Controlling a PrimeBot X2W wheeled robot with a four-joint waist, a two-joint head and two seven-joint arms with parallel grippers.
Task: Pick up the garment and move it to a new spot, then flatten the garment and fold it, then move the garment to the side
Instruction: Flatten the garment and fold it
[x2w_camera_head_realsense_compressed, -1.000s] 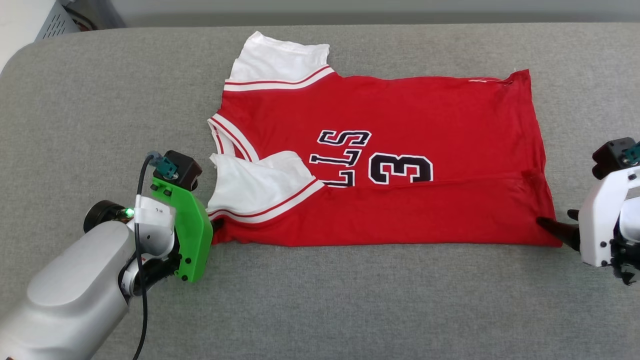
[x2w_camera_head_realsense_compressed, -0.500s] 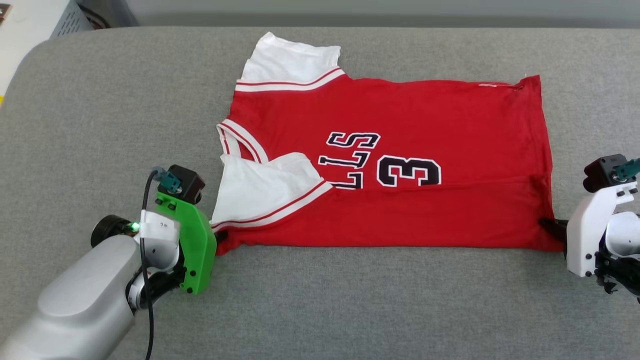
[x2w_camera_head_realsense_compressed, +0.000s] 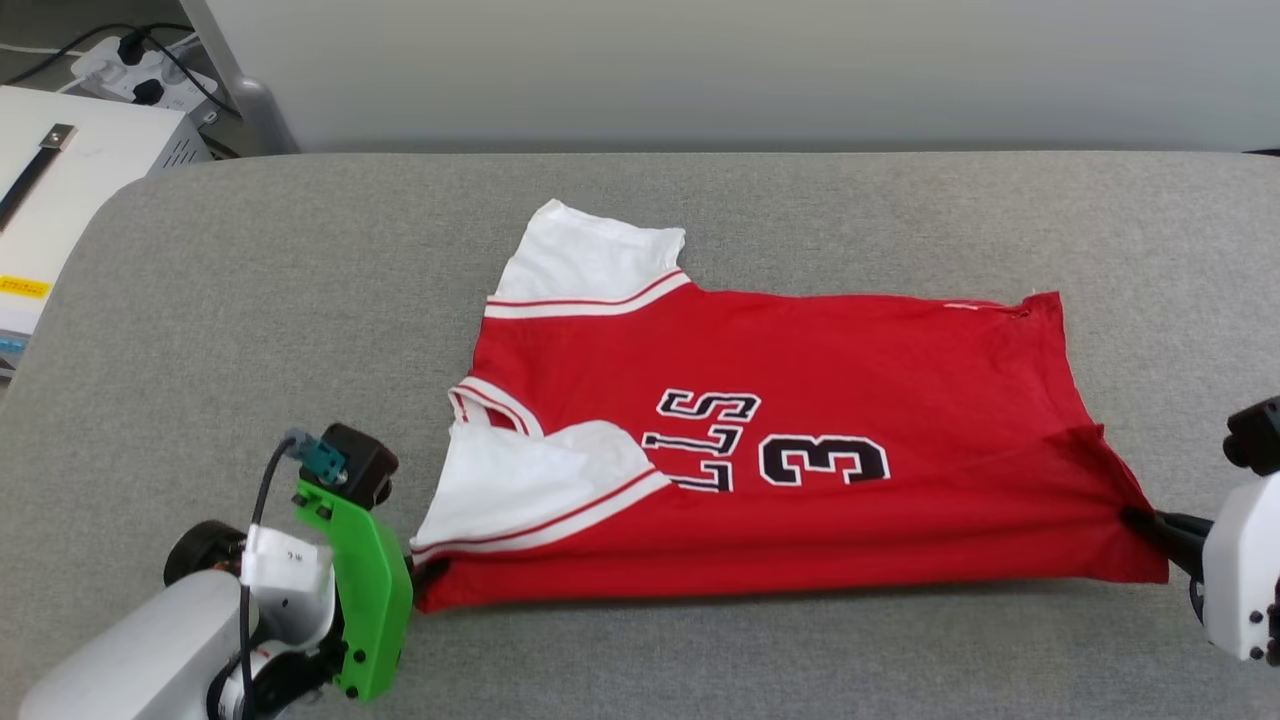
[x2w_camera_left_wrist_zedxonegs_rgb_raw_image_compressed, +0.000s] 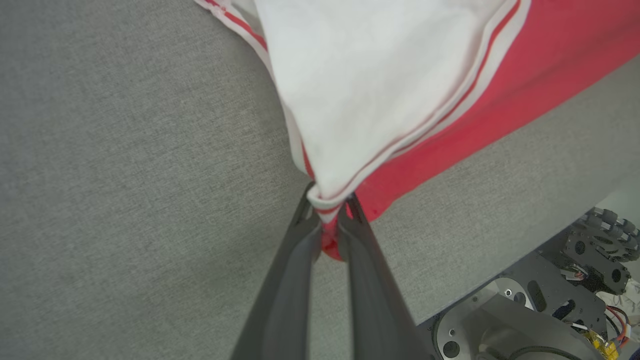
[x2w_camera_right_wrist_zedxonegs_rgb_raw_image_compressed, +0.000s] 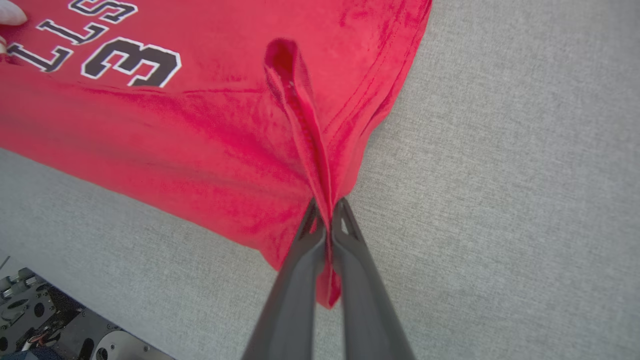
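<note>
The garment (x2w_camera_head_realsense_compressed: 800, 380), a red jersey with white sleeves and a black "3", lies spread on the grey padded table (x2w_camera_head_realsense_compressed: 280, 300), collar to the left. My left gripper (x2w_camera_head_realsense_compressed: 425, 578) is shut on its near-left corner, where the white sleeve meets the red hem. In the left wrist view the fingers (x2w_camera_left_wrist_zedxonegs_rgb_raw_image_compressed: 327, 212) pinch that bunched cloth (x2w_camera_left_wrist_zedxonegs_rgb_raw_image_compressed: 380, 75). My right gripper (x2w_camera_head_realsense_compressed: 1140, 520) is shut on the near-right hem corner. The right wrist view shows the fingers (x2w_camera_right_wrist_zedxonegs_rgb_raw_image_compressed: 327, 215) clamping a ridge of red fabric (x2w_camera_right_wrist_zedxonegs_rgb_raw_image_compressed: 200, 125). The near edge looks slightly raised, with a shadow beneath it.
A white box (x2w_camera_head_realsense_compressed: 60, 190) and a power strip (x2w_camera_head_realsense_compressed: 130, 70) stand beyond the table's far-left corner. A pale wall runs behind the table. My wheeled base (x2w_camera_left_wrist_zedxonegs_rgb_raw_image_compressed: 550, 300) shows below the table's near edge. Bare grey padding surrounds the garment on every side.
My right gripper has closed on the near-right corner. The head camera has tilted up, bringing the wall and white box into view. The garment's near edge now looks stretched between both grippers.
</note>
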